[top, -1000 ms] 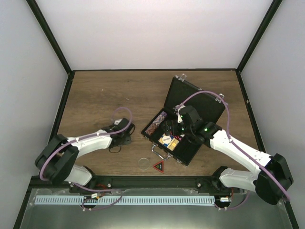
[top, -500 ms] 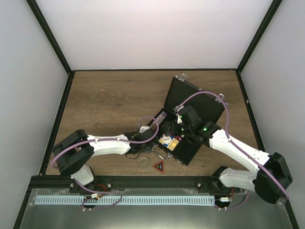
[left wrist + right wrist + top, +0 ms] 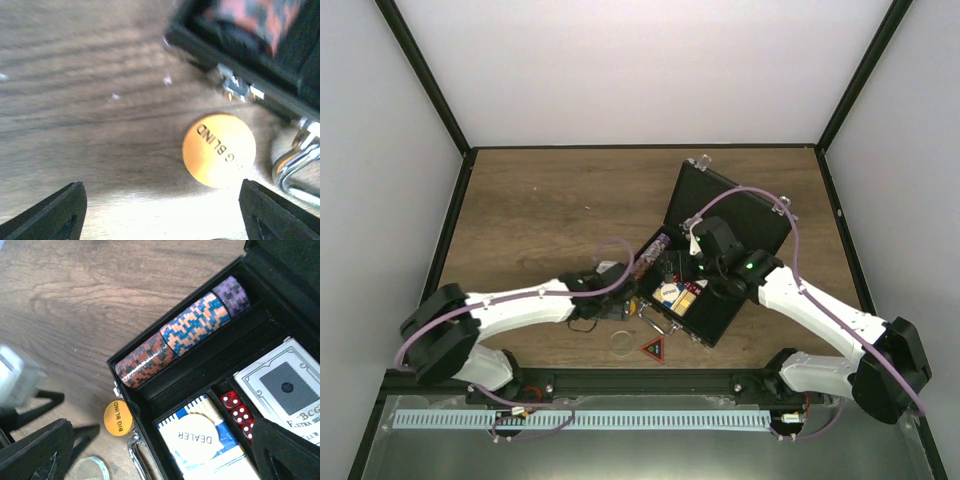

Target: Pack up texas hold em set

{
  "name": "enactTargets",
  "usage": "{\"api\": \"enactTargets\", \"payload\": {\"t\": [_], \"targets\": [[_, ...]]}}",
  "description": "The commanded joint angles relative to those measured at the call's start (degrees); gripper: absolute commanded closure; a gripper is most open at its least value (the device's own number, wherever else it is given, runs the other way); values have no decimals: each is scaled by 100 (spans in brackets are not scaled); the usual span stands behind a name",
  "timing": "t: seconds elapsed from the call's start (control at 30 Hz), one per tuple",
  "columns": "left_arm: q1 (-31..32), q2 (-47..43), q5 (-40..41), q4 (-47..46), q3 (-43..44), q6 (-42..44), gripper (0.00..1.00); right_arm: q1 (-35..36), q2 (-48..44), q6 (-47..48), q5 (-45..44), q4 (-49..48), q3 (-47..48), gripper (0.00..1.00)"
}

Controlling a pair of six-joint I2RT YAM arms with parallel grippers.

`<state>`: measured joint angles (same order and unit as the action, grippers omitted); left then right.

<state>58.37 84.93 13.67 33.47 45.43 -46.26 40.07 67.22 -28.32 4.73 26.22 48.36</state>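
The right arm masks much of the case point(image 3: 745, 225) from above. The left wrist view catches only its blurred front wall, a silver latch point(image 3: 238, 88) and a slice of the handle point(image 3: 295, 162). The frame edge cuts the clear disc point(image 3: 90, 469) in the right wrist view (no lettering can be made out on it).

The case lies open on the right half of the table point(image 3: 530, 210). Its long axis runs diagonally from far left to near right, with the handle side facing near-left and the lid leaning back. The chips point(image 3: 183, 338) stand on edge in a row along one end.

The orange button point(image 3: 219, 150) reads "BIG BLIND" and lies on the wood just beside the front wall. The white button point(image 3: 196, 437) reads "DEALER" and rests on a blue deck point(image 3: 171, 422) beside the red dice point(image 3: 238, 413).

The left gripper point(image 3: 161, 212) is spread wide and empty, with the orange button ahead between its fingers. The right gripper point(image 3: 160, 455) is likewise spread and empty above the case interior.
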Motion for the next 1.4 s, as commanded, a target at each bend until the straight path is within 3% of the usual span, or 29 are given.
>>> {"api": "enactTargets", "payload": {"t": [0.0, 0.07, 0.3, 0.43, 0.57, 0.8, 1.37], "targets": [[-671, -768, 22, 399, 161, 414, 12, 20, -2, -53, 460, 134, 216, 2], [-1225, -1088, -107, 414, 252, 890, 10, 228, 26, -132, 480, 110, 220, 4], [-3269, -1656, -428, 200, 791, 2224, 0, 1648, 900, -700, -643, 701, 863, 7], [-4382, -1761, -985, -232, 932, 2509, 0, 2234, 1748, -975, -909, 902, 1256, 11], [-5048, -2017, -860, -762, 734, 2595, 0, 2488, 2386, -1033, -1007, 891, 1534, 16], [-5245, -2221, -212, -1007, 544, 3080, 6, 2573, 3311, -959, -1261, 1053, 1996, 23], [-5248, -2523, -399, -1171, 309, 3344, 11, 2571, 4534, -903, -1773, 1544, 2877, 25]]}}
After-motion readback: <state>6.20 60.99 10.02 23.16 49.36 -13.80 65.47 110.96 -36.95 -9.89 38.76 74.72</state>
